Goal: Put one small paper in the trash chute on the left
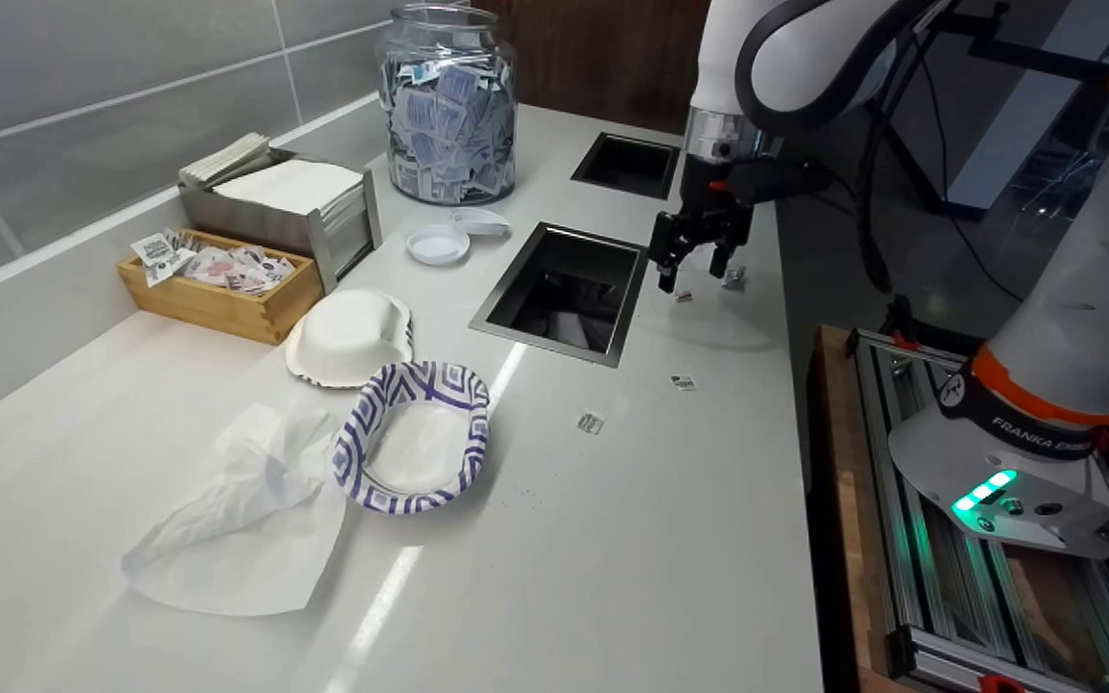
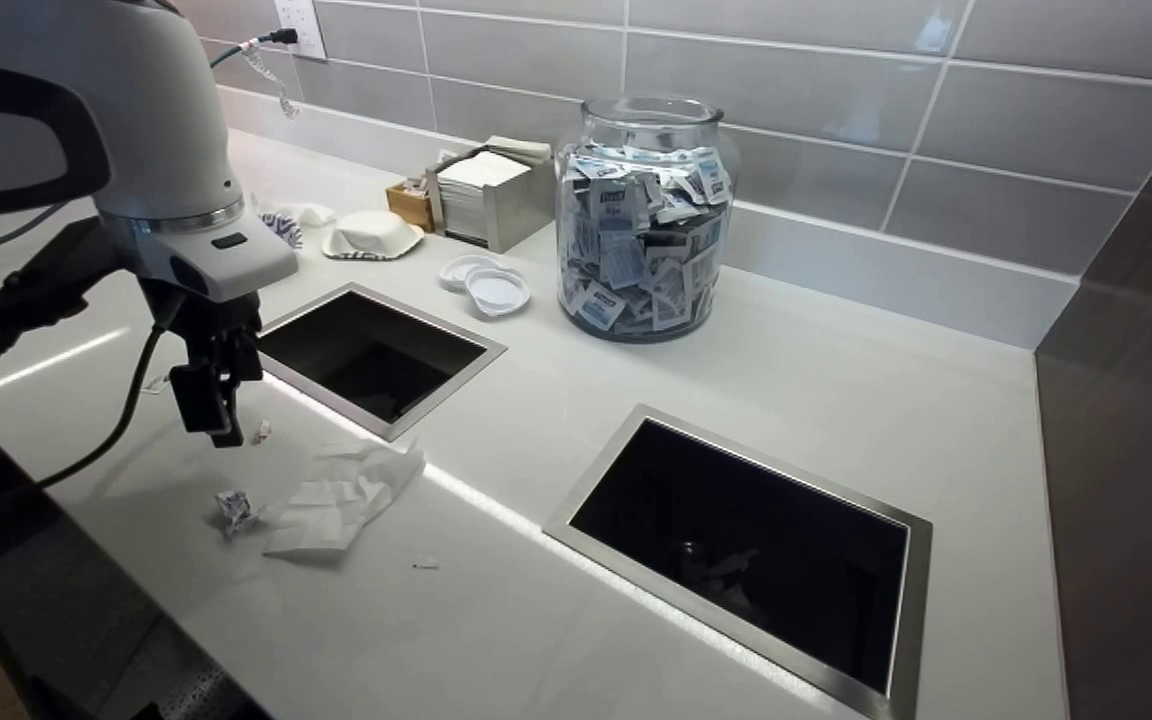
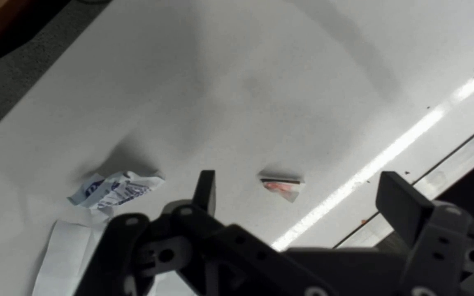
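Note:
My gripper (image 3: 298,183) is open and empty, pointing down above the white counter; it shows in both exterior views (image 1: 694,274) (image 2: 211,425). A small red-and-white paper scrap (image 3: 282,188) lies on the counter between the finger lines in the wrist view, nearer the left finger. It also shows in both exterior views (image 1: 683,296) (image 2: 262,432), just by the fingertips. The left trash chute (image 2: 451,383) is a dark square opening with a metal rim, close beside the gripper; it also shows in an exterior view (image 1: 545,346). Its rim (image 3: 467,156) crosses the wrist view's lower right.
A crumpled wrapper (image 2: 235,508) and a white tissue (image 2: 341,505) lie near the gripper. Two flat small papers (image 1: 683,382) (image 1: 590,423) lie on the counter. A second chute (image 2: 716,628) is farther along. A glass jar (image 2: 641,240), lids (image 2: 496,290) and bowls (image 1: 348,337) stand wallward.

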Controlling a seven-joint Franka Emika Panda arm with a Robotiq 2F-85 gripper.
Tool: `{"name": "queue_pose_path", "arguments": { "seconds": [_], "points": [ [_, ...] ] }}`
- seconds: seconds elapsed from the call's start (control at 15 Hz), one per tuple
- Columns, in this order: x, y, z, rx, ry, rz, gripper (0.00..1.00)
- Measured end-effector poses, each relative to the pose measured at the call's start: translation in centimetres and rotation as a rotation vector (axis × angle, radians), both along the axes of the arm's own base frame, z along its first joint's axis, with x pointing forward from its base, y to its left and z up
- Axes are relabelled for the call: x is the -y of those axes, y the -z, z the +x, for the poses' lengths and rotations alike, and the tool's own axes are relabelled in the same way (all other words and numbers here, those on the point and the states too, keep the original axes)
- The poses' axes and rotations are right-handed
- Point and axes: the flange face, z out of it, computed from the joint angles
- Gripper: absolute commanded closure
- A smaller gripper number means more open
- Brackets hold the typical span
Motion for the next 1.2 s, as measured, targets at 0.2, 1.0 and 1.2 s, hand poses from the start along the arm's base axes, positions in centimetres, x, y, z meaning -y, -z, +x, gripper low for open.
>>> {"name": "queue_pose_path", "arguments": {
  "seconds": [0.2, 1.0, 1.2],
  "points": [
    [0.2, 0.3, 0.0, 0.002, -0.003, -0.006, 0.18],
    [0.3, 2.1, 0.3, 0.008, -0.029, -0.026, 0.65],
    [0.3, 1.9, 0.4, 0.013, -0.033, -0.029, 0.85]
  ]
}}
